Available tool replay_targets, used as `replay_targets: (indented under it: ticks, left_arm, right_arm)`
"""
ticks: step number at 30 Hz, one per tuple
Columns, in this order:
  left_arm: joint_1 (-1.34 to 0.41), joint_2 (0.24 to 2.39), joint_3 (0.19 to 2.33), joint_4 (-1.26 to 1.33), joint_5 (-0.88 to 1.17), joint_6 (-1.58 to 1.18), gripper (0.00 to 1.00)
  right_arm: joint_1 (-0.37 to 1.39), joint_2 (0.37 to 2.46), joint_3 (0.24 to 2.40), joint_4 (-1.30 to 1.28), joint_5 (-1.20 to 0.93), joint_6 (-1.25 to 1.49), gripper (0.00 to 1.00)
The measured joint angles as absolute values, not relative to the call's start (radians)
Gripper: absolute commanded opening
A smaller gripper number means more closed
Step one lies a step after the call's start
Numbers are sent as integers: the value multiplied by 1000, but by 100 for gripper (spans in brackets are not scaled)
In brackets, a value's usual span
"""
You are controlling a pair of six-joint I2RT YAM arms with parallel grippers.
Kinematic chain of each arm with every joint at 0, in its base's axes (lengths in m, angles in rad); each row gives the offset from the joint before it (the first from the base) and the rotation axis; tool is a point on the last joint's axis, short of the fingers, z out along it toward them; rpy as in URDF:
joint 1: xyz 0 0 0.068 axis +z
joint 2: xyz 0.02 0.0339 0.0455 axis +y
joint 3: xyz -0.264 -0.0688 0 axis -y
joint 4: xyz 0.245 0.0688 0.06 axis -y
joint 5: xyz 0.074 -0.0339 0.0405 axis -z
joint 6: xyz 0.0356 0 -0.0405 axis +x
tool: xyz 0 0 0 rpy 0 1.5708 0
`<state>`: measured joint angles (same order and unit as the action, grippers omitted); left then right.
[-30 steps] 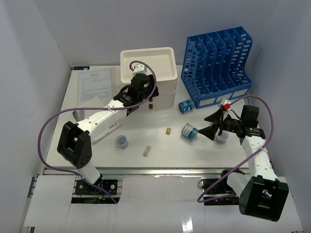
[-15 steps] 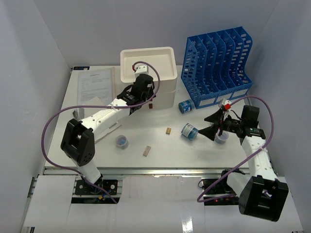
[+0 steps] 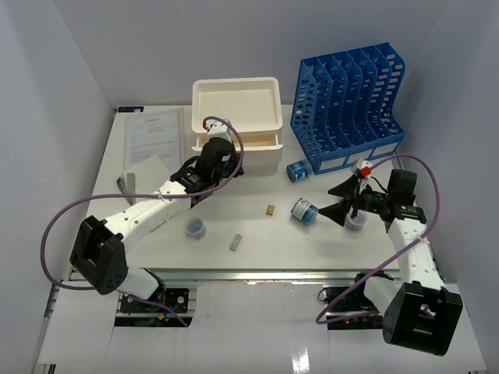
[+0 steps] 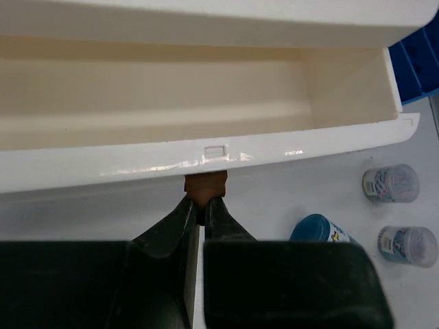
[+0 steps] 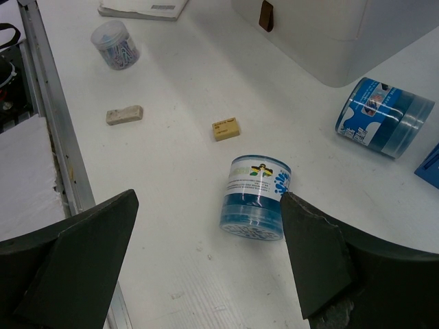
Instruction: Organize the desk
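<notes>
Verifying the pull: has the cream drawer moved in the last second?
Yes. The cream plastic drawer slid out of the cream box, toward the view's bottom edge.

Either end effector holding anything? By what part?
Left end effector pinches the brown pull tab on the front of the open drawer. Right end effector is open, holding nothing.

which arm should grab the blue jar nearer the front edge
Right. The right end effector is open beside that jar, while the left end effector is shut on the drawer's brown tab.
</notes>
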<state>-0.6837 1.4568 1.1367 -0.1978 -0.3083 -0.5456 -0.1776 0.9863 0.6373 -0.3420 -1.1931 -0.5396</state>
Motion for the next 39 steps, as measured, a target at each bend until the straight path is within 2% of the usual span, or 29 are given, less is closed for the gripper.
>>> replay_targets:
  ticks: [7,8,9,11,13,14,19,28,31,39]
  left_arm:
    - [-705,1312,987,-180,-235,-589,1]
    - [-706,1299,970,-174,-227,-595,1]
    - [-705,1287,956,-167,-219,-600,6]
    - [-705,1271,939,-158,-209,-606,30]
    - [-704,1261,933,-158,-197,-611,60]
    - [-705,1258,931,-161,-191,-611,71]
    - [-709,1232,917,-193,-152,-614,97]
    - [-709,916,756,-248,-27,-594,98]
    - [-709,800,719,-262,20,-617,98]
    - [-709,574,651,-402,33,-734,98]
  right_arm:
    - [-181,986,635,-342,-1193,-546,90]
    - [-182,986,634,-343,-1193,-550,90]
    - [-182,986,633,-347,-1194,-559,90]
    - [-182,986,632,-375,-1204,-592,90]
    - [-180,986,632,-401,-1209,-619,91]
    - [-171,987,632,-414,-1206,-634,91]
    - [-24,1020,669,-530,-1101,-734,90]
    - [434,1115,834,-686,-831,-1092,91]
    - [554,1186,858,-685,-748,-1189,96]
    - [655,1429,947,-551,-558,-1231,100]
